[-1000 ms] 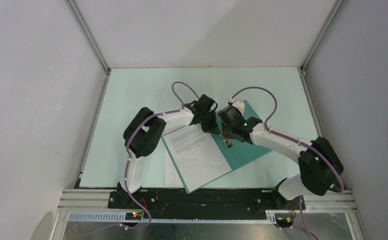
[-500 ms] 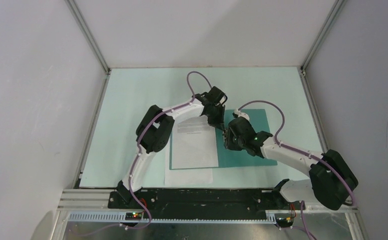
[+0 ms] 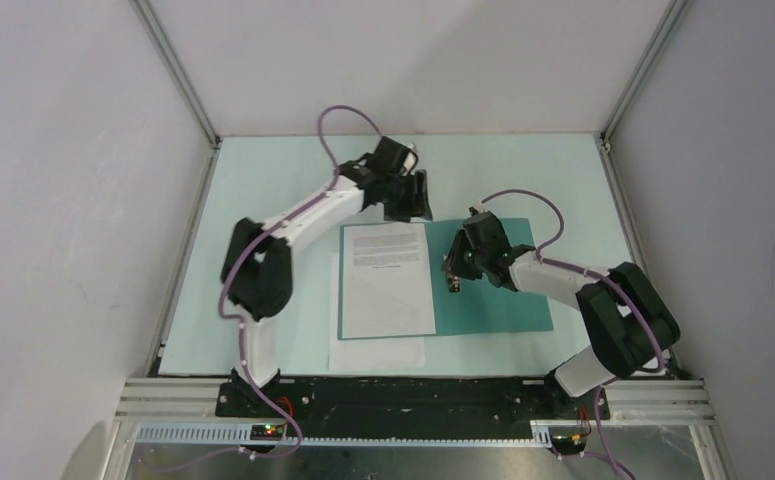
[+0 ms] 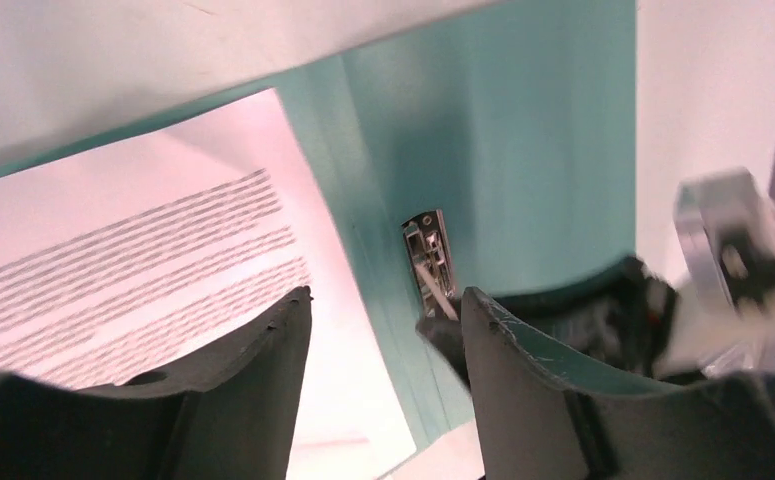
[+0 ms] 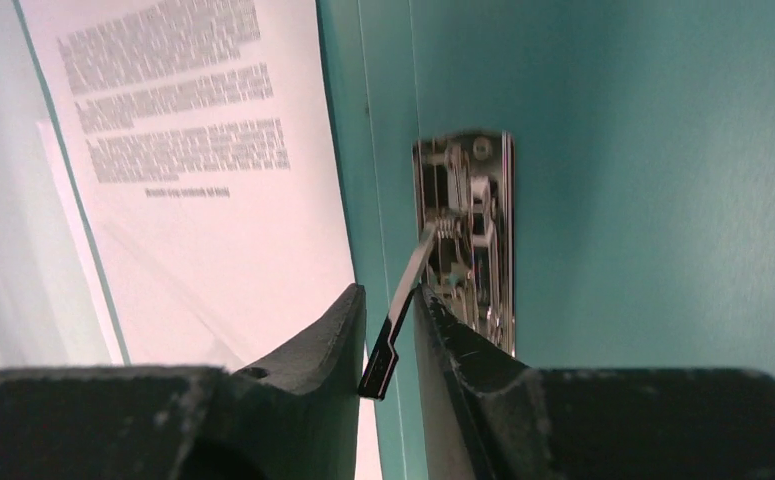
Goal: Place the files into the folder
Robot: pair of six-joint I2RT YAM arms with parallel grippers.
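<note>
The teal folder (image 3: 493,310) lies open and flat on the table. One printed file (image 3: 387,280) rests on its left half. A second white file (image 3: 376,352) sticks out from under the folder's near edge. My right gripper (image 3: 452,277) is down at the spine. In the right wrist view the right gripper (image 5: 391,295) is shut on the raised black lever (image 5: 401,312) of the metal clip (image 5: 468,230). My left gripper (image 3: 418,196) hovers over the folder's far edge. In the left wrist view the left gripper (image 4: 385,300) is open and holds nothing.
The pale green table mat (image 3: 273,200) ends at grey side walls with metal frame posts (image 3: 178,75). Both arm bases sit on the black rail (image 3: 413,395) at the near edge. The two grippers are about a hand's width apart.
The folder and sheet turned from skewed to square. My left gripper opened and drew back to the folder's far edge. The right gripper narrowed on the clip lever.
</note>
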